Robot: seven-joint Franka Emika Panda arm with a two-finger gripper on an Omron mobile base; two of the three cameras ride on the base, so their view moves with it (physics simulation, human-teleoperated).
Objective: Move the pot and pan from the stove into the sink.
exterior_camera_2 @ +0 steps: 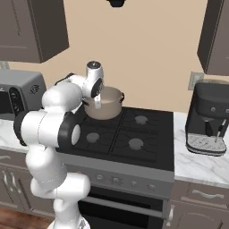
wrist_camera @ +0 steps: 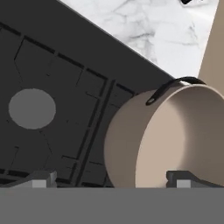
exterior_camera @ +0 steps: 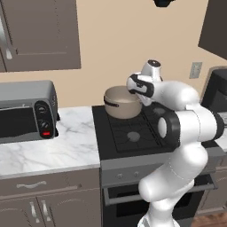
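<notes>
The beige pot stands on the back left burner of the black stove. My gripper hangs open just over the pot's rim on the side toward the stove's middle. In the hand view one fingertip lies over the pot's inside and the other fingertip over the grate, so the jaws straddle the pot's wall. A dark side handle curves over the rim. The pan and the sink are out of view.
A grey toaster oven sits on the marble counter left of the stove. A dark coffee machine stands on the counter to the right. Wall cabinets hang above.
</notes>
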